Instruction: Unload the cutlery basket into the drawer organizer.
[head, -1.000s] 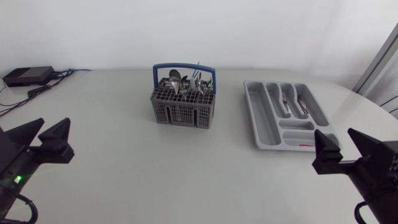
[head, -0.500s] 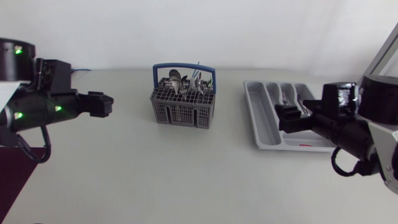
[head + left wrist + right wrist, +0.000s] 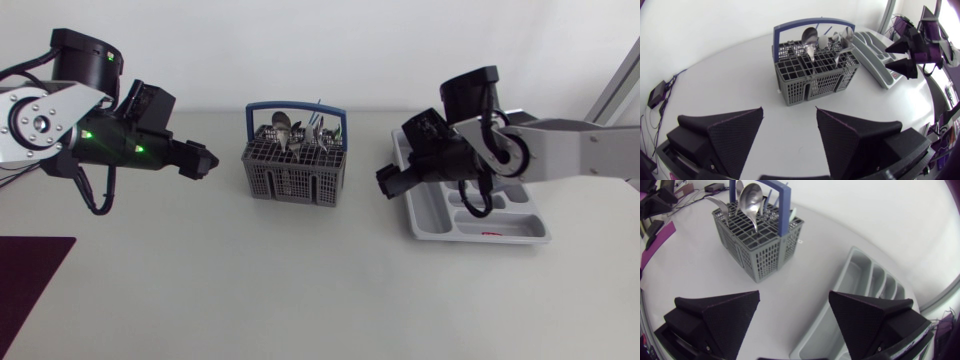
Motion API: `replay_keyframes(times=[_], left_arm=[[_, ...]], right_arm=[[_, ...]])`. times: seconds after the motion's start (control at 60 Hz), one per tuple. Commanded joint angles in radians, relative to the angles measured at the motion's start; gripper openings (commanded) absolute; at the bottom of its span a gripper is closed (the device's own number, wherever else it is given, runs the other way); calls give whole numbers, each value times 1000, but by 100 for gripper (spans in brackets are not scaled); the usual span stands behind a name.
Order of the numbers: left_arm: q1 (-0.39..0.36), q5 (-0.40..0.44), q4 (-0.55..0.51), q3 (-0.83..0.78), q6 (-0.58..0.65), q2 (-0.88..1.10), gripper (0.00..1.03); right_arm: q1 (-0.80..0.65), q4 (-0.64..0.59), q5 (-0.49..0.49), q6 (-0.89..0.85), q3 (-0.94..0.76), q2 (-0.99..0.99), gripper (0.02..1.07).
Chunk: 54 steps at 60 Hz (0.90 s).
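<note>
Overhead, the cutlery basket (image 3: 295, 180) stands mid-table, spoons (image 3: 281, 125) upright inside, with the drawer organizer (image 3: 432, 215) to its right. The left gripper (image 3: 203, 160) hovers beside the basket; the right gripper (image 3: 388, 183) hangs at the organizer's basket-side edge. From the left wrist, its fingers stand apart, basket ahead. From the right wrist, fingers likewise apart; the organizer seems to lie partly beneath.

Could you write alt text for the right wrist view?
A grey cutlery basket with a blue handle, spoons standing in it, sits on a white table ahead of two open black jaws; a grey drawer organizer lies beside it.
</note>
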Motion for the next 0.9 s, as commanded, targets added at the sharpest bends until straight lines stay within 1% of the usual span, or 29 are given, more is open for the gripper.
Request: replay_keyframes(times=[0.0, 0.083, 0.133, 0.233, 0.3, 0.417, 0.433, 0.5, 0.617, 0.667, 0.683, 0.75, 0.883], left_arm=[[-6, 30, 26, 28, 45, 33, 92], [-10, 68, 52, 35, 54, 47, 92], [-12, 97, 78, 39, 55, 50, 92], [-12, 116, 132, 32, 57, 51, 92], [-12, 134, 157, 32, 57, 60, 91], [-10, 159, 184, 31, 57, 77, 91], [-10, 159, 192, 29, 55, 79, 91], [-13, 160, 207, 29, 55, 88, 91], [-16, 160, 227, 28, 54, 97, 91], [-16, 162, 236, 22, 54, 97, 91], [-16, 162, 241, 19, 54, 97, 91], [-13, 162, 249, 16, 52, 97, 91], [-1, 165, 258, 6, 54, 100, 91]], right_arm=[[5, -9, -63, -37, 91, 91, 99], [-18, 5, -223, -33, 191, 178, 99], [-21, 9, -228, -31, 249, 227, 99], [-24, 35, -229, -34, 329, 301, 98], [-25, 48, -229, -36, 375, 341, 95], [-25, 69, -229, -36, 429, 390, 82], [-24, 86, -229, -36, 432, 396, 77], [-16, 114, -228, -43, 447, 413, 61], [-5, 120, -229, -63, 486, 459, 39], [-1, 130, -229, -66, 495, 471, 38], [2, 129, -229, -69, 504, 482, 35], [7, 126, -235, -71, 509, 493, 31], [8, 127, -246, -82, 487, 494, 26]])
